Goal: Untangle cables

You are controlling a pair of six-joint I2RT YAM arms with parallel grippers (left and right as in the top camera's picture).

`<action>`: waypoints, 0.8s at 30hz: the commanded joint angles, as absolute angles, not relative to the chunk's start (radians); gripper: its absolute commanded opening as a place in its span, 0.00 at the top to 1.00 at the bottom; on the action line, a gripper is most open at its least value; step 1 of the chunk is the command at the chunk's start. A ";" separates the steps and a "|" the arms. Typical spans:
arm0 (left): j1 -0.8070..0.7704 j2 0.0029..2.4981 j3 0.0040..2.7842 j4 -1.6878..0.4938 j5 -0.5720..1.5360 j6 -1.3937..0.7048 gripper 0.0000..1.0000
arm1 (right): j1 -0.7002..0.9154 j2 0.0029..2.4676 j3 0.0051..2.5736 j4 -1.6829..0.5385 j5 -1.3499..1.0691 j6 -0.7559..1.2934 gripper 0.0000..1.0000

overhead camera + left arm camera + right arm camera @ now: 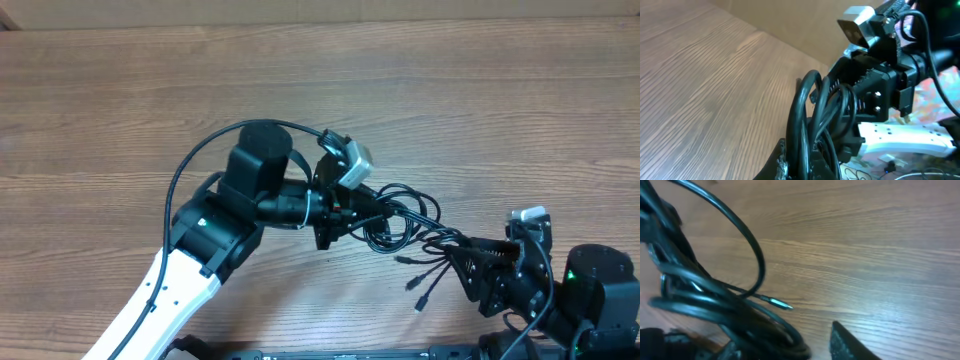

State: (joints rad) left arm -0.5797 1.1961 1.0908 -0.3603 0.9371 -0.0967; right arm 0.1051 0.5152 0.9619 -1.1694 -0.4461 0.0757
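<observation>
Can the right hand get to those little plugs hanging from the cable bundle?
Probably yes: the plugs hang in the air from the cable bundle right beside the right hand, with nothing between them.

**Your surroundings: one wood-grain desk, little beyond it**

You are working over a brown wood-grain laminate desk [120, 90], its grain running left to right across the overhead view. Past its far edge you can see a plain, paler tan surface [790, 15], flat and unmarked. At the right of the left wrist view there is a blurred pink patterned patch [942, 92]; what it is cannot be told. Soft, even light leaves a pale sheen [900, 315] on the desk.
</observation>
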 commanded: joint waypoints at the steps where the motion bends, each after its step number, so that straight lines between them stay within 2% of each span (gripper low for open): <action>1: -0.574 1.171 1.097 -0.352 1.039 -0.066 0.96 | 0.104 0.508 0.974 -1.126 -0.579 0.068 0.79; 3: -0.569 1.171 1.097 -0.352 0.993 -0.067 0.96 | 0.104 0.508 0.974 -1.113 -0.625 0.068 0.96; 4: -0.566 1.171 1.097 -0.356 0.945 -0.067 0.96 | 0.104 0.508 0.974 -1.113 -0.624 0.068 0.96; 5: -0.564 1.171 1.097 -0.365 0.878 -0.068 0.91 | 0.104 0.508 0.974 -1.116 -0.624 0.069 0.96; 6: -0.563 1.171 1.097 -0.386 0.773 -0.071 0.79 | 0.104 0.508 0.974 -1.117 -0.624 0.069 0.96; 8: -0.563 1.171 1.097 -0.436 0.529 -0.127 0.47 | 0.104 0.508 0.974 -1.121 -0.627 0.070 0.96; 9: -0.563 1.171 1.097 -0.456 0.444 -0.154 0.37 | 0.104 0.508 0.974 -1.124 -0.627 0.069 0.96; 10: -0.563 1.171 1.097 -0.477 0.376 -0.178 0.14 | 0.104 0.508 0.974 -1.126 -0.627 0.070 0.96; 11: -0.563 1.171 1.097 -0.493 0.335 -0.194 0.00 | 0.104 0.508 0.974 -1.126 -0.627 0.070 0.96; 15: -0.563 1.171 1.097 -0.525 0.380 -0.210 0.00 | 0.104 0.508 0.974 -1.123 -0.626 0.070 0.96; 20: -0.563 1.171 1.097 -0.521 0.749 -0.205 0.00 | 0.104 0.508 0.974 -1.098 -0.622 0.090 0.96; 24: -0.563 1.171 1.097 -0.520 0.915 -0.222 0.00 | 0.104 0.508 0.974 -1.090 -0.486 0.220 0.96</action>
